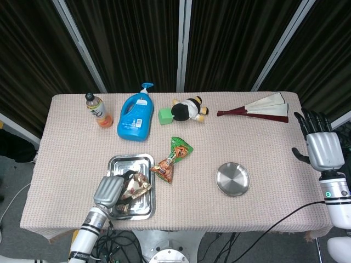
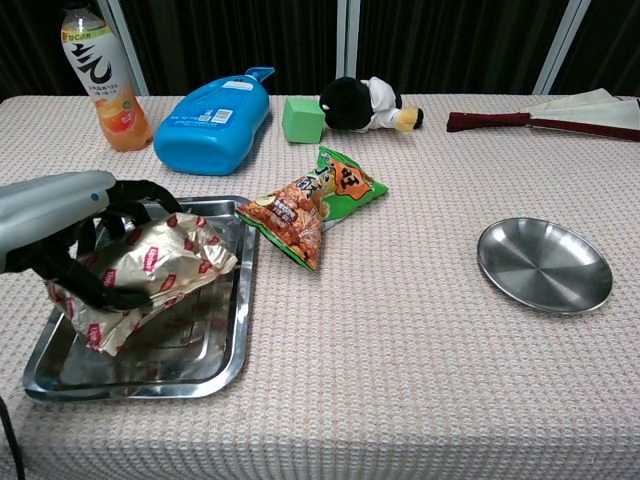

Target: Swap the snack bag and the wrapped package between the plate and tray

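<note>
Left hand grips wrapped package, seemingly clear of tray.

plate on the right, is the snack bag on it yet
No, the plate is bare; the snack bag lies on the table beside the tray.

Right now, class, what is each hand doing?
Left hand: holding the wrapped package over the tray.
Right hand: open, holding nothing, beside the table's edge.

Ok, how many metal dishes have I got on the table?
2: the rectangular tray front left, under the left hand gripping the wrapped package, and the round plate front right. None seem hidden.
</note>
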{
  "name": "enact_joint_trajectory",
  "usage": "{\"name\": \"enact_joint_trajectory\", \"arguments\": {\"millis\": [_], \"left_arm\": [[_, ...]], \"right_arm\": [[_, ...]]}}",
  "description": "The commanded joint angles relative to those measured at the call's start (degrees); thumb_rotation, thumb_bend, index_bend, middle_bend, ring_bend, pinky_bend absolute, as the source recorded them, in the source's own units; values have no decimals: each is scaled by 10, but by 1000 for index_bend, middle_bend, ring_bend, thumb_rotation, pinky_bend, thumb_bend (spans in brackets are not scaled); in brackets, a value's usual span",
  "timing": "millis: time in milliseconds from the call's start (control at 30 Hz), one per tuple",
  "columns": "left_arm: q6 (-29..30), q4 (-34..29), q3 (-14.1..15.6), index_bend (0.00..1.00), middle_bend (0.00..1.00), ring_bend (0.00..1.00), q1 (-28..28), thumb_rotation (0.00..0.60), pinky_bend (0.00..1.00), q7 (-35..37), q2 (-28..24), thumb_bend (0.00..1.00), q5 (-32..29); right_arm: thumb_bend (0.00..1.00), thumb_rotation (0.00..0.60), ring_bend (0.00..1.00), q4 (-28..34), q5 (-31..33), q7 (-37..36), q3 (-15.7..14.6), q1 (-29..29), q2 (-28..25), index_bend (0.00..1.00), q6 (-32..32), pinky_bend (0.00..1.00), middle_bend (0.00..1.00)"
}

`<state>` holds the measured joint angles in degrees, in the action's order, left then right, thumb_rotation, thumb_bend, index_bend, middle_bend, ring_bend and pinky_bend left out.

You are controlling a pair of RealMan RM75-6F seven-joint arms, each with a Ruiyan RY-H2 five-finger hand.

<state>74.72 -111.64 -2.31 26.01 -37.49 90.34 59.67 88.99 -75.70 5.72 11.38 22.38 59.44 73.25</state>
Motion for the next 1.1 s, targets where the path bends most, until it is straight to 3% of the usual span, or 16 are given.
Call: {"name": "enact_joint_trajectory", "arguments": {"millis": [33,300,567,1100], "left_arm": [[6,-11,5,222,558,467,-6,600,584,13,-13,331,19],[-21,-40,10,223,558,466,6,600,584,43,-35,330,81],[-79,-34,-6,224,558,466,52,600,583,38,-1,329,112],[-221,100,-42,234,558,466,162,600,582,109,58,329,162]], "right_arm": [[121,600,0,0,2,1,2,0,-1,0,0,0,0],[120,600,0,-1,21,-12,14,-6,-9,0,3,0,0],[121,600,0,-8,34,-44,22,-13,-21,0,-2,0,0],[121,600,0,-39,44,-103,33,-20,-39,0,-16,0,0]]}}
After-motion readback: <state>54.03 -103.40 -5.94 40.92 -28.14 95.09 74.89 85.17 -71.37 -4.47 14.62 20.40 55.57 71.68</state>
